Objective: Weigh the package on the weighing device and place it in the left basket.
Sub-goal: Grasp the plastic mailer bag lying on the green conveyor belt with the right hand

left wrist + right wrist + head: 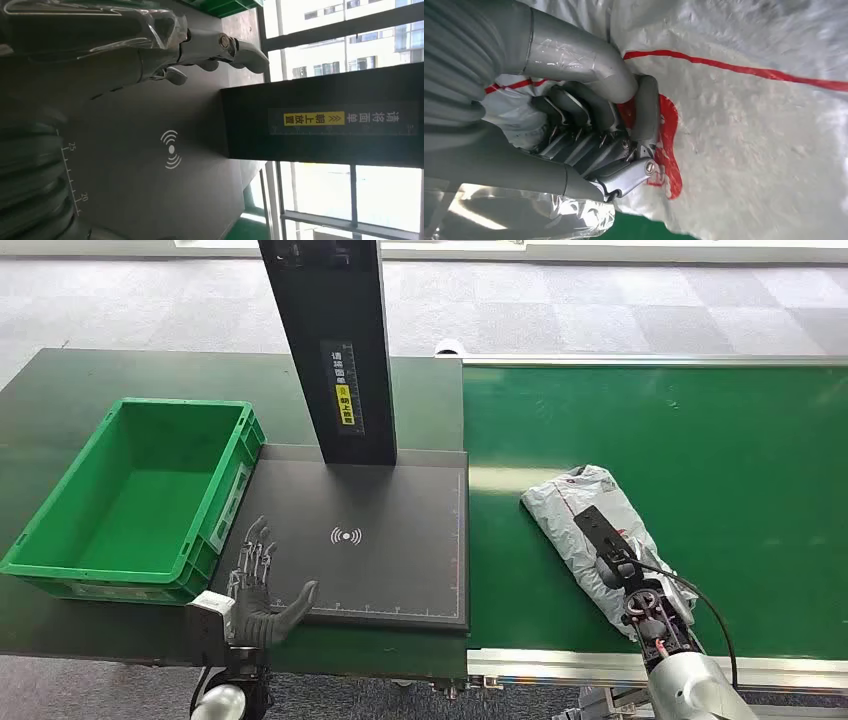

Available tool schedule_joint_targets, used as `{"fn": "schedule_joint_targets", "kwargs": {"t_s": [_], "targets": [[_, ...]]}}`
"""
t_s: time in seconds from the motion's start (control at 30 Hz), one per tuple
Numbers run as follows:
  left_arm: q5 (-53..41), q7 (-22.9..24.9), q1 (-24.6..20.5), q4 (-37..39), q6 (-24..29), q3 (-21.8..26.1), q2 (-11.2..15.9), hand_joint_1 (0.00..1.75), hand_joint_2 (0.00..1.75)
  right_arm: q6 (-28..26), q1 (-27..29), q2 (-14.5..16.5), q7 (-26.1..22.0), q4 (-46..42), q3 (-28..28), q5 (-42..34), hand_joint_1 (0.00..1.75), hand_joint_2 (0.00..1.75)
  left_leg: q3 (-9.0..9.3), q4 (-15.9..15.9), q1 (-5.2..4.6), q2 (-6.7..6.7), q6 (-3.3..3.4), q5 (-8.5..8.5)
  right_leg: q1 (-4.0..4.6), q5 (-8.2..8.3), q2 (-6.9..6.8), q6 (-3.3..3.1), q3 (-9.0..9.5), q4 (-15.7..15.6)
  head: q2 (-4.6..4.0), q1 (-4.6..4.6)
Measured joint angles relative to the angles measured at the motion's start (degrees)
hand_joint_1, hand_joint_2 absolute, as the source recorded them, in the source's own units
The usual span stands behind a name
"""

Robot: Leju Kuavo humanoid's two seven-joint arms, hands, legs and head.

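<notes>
The package [575,508], a crumpled grey-white plastic mailer with red print, lies on the green conveyor belt [700,440] to the right of the scale. My right hand [627,578] sits on its near end. In the right wrist view, the fingers [594,135] and thumb are curled tight into the package's [749,140] film. The weighing device is a black plate [390,570] with a wireless mark and a black column [330,340]. My left hand [262,580] hovers open, fingers spread, over the plate's front left corner [150,175]. The green basket [60,525] stands left of the scale.
The column [320,120] carries a yellow label and rises from the plate's far edge. The basket's inside holds nothing. A metal rail [600,665] runs along the conveyor's near edge. Dark tabletop [100,370] surrounds the basket.
</notes>
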Motion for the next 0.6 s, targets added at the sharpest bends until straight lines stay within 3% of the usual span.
{"fn": "schedule_joint_targets", "kwargs": {"t_s": [0.2, 0.27, 0.47, 0.6], "targets": [[0.0, 0.0, 2.2, -2.2, 0.7, 0.4, 0.1, 0.0, 1.75, -3.3, 0.1, 1.6, -5.0, -4.9, 1.5, -3.7, 1.75, 1.75, -0.2, 0.0, 0.0, -0.18, 0.01, 0.09, -0.02, 0.0, -0.21, 0.0, -0.1, 0.0, 0.0, 0.01], [-0.3, 0.0, 3.1, -3.1, 0.8, 0.8, 0.0, 0.0, 1.75, -4.6, 1.1, 2.2, -6.3, -11.1, 3.0, -7.0, 1.75, 1.75, -0.25, 0.0, 0.0, -0.14, 0.0, 0.1, -0.04, 0.0, -0.19, 0.0, -0.19, 0.0, 0.0, -0.01], [-1.2, -0.1, 4.1, -4.3, 0.4, 1.7, -0.2, 0.0, 1.75, -5.1, 6.4, 2.0, -3.8, -35.1, 9.0, -15.0, 1.75, 1.75, -0.06, 0.0, 0.0, -0.15, 0.02, 0.15, -0.05, 0.01, -0.22, -0.01, -0.35, 0.0, 0.0, 0.01], [-1.3, -0.2, 4.3, -4.5, 0.3, 2.0, -0.5, 0.0, 1.75, -5.5, 9.1, 1.7, -3.7, -43.5, 11.0, -16.4, 1.75, 1.75, -0.07, 0.0, 0.0, -0.14, 0.02, 0.15, -0.05, 0.02, -0.21, -0.01, -0.36, 0.0, 0.0, 0.0]]}}
